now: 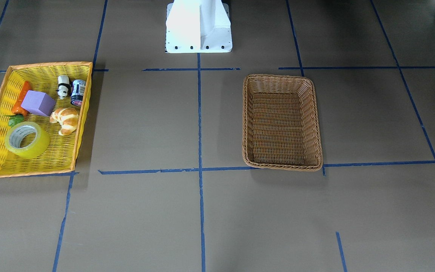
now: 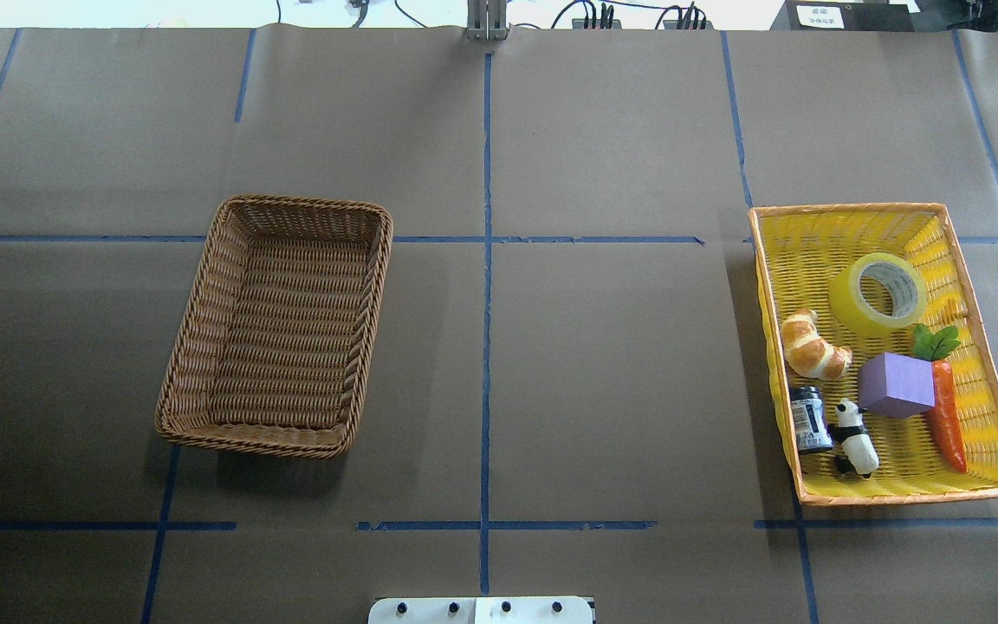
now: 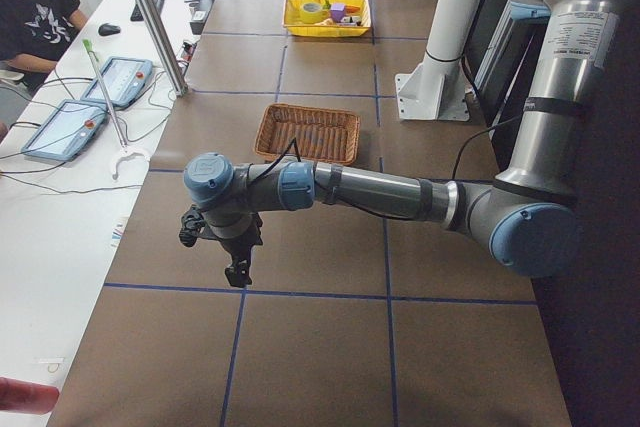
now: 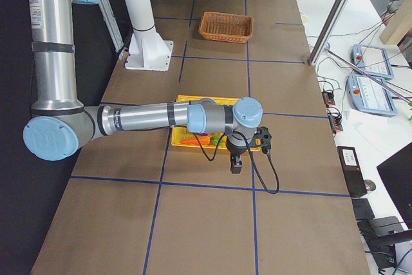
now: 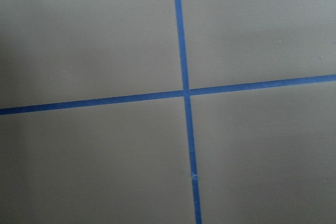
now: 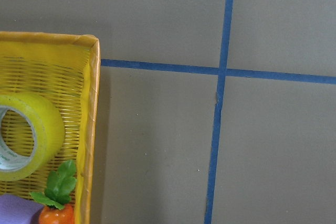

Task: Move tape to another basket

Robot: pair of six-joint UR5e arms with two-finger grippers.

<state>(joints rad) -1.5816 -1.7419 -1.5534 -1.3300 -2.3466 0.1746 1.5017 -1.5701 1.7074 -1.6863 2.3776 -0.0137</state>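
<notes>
The tape (image 2: pixel 878 295) is a yellow-green roll lying in the far end of the yellow tray (image 2: pixel 845 209). It also shows in the front view (image 1: pixel 27 139) and at the left edge of the right wrist view (image 6: pixel 26 137). The brown wicker basket (image 2: pixel 304 203) stands empty on the other half of the table, also in the front view (image 1: pixel 278 76). My left gripper (image 3: pixel 238 272) hangs over bare table beyond the basket, seen only in the left side view. My right gripper (image 4: pixel 236 167) hangs just outside the yellow tray, seen only in the right side view. I cannot tell whether either is open.
The yellow tray also holds a croissant (image 2: pixel 813 347), a purple block (image 2: pixel 896 385), a carrot (image 2: pixel 947 416), a panda figure (image 2: pixel 856 426) and a small jar (image 2: pixel 809 419). Blue tape lines grid the brown table. An operator sits at a side desk (image 3: pixel 35 7).
</notes>
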